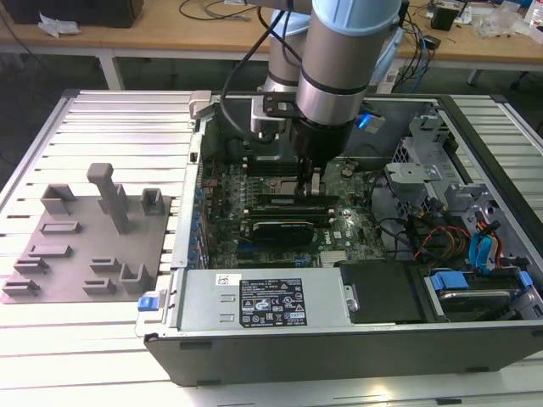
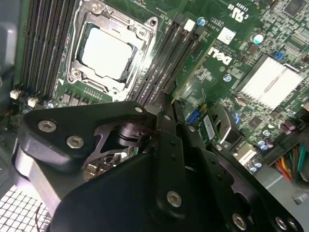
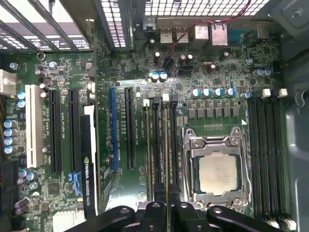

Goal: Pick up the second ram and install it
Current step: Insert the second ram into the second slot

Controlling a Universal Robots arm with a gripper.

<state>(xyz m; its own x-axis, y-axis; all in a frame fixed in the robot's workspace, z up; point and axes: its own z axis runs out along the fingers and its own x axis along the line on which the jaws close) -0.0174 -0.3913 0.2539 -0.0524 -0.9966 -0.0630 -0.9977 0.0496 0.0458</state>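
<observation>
My gripper (image 1: pixel 315 188) reaches down into the open computer case (image 1: pixel 212 335), over the motherboard. The second ram (image 3: pixel 167 154) is a thin green stick seen edge-on. It stands upright in line with one of the black memory slots (image 3: pixel 157 145) beside the CPU socket (image 3: pixel 218 174). In the first wrist view my gripper (image 3: pixel 167 207) is shut on the stick near its middle, one dark finger on each side. The second wrist view shows the gripper (image 2: pixel 166 101) from behind, with the stick's edge (image 2: pixel 187 72) running away along the slots. Whether the stick sits fully down in its slot I cannot tell.
A second bank of memory slots (image 3: pixel 265 154) lies on the CPU socket's other side. A graphics card (image 3: pixel 91 159) stands in the expansion slots. The power supply (image 1: pixel 263 301), drive cage (image 1: pixel 433 170) and cables (image 1: pixel 441 237) crowd the case. A grey fixture plate (image 1: pixel 93 237) lies outside the case, on the exterior view's left.
</observation>
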